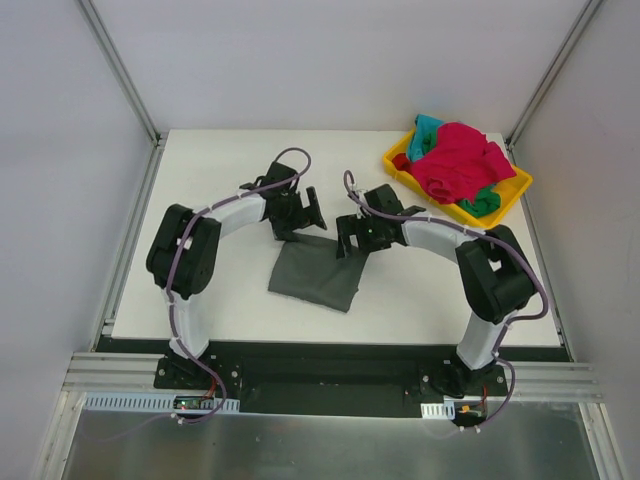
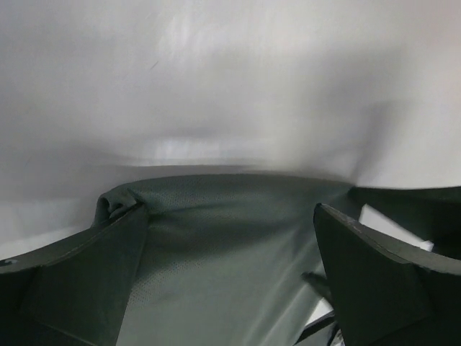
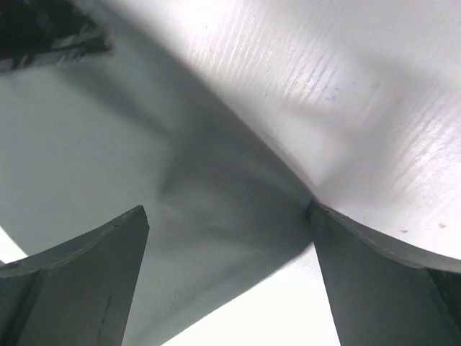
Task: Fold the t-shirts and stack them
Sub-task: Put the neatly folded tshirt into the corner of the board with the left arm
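A dark grey t-shirt (image 1: pixel 317 274) lies folded into a rough square on the white table, in the middle. My left gripper (image 1: pixel 297 217) is open just over its far left corner; in the left wrist view the cloth (image 2: pixel 223 252) fills the gap between the fingers (image 2: pixel 374 274). My right gripper (image 1: pixel 352 238) is open over the far right corner; the right wrist view shows that corner of the cloth (image 3: pixel 216 216) between the fingers (image 3: pixel 79 281). Neither holds anything. A heap of red, teal and green t-shirts (image 1: pixel 458 165) lies in a yellow tray (image 1: pixel 515 192).
The yellow tray stands at the table's back right corner, near the right wall. White walls and metal posts close in the table on three sides. Bare white table (image 1: pixel 215 170) lies to the left and behind the grey shirt.
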{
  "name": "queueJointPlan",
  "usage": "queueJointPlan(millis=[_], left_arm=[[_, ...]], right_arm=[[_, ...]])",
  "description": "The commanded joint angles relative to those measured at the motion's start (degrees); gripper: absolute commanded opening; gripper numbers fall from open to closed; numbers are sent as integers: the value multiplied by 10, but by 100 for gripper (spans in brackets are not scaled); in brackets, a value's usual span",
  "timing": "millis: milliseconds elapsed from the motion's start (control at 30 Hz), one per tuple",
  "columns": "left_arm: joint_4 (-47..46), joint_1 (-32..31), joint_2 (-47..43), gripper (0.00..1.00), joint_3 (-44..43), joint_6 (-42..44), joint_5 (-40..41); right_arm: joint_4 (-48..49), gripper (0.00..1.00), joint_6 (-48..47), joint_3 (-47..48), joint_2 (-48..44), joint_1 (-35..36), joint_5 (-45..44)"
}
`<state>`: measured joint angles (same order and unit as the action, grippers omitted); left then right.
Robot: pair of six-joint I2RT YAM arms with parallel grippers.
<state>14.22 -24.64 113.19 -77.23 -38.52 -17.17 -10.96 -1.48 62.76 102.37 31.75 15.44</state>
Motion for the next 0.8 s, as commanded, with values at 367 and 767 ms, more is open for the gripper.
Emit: queueJointPlan(millis=[367, 767], left_arm=[[102, 6, -342, 99, 204, -3, 187], [72, 6, -320, 86, 316, -46, 149]], right_arm=[[-114, 96, 44, -130, -397, 2, -97], [-56, 96, 163, -355, -682, 2, -125]])
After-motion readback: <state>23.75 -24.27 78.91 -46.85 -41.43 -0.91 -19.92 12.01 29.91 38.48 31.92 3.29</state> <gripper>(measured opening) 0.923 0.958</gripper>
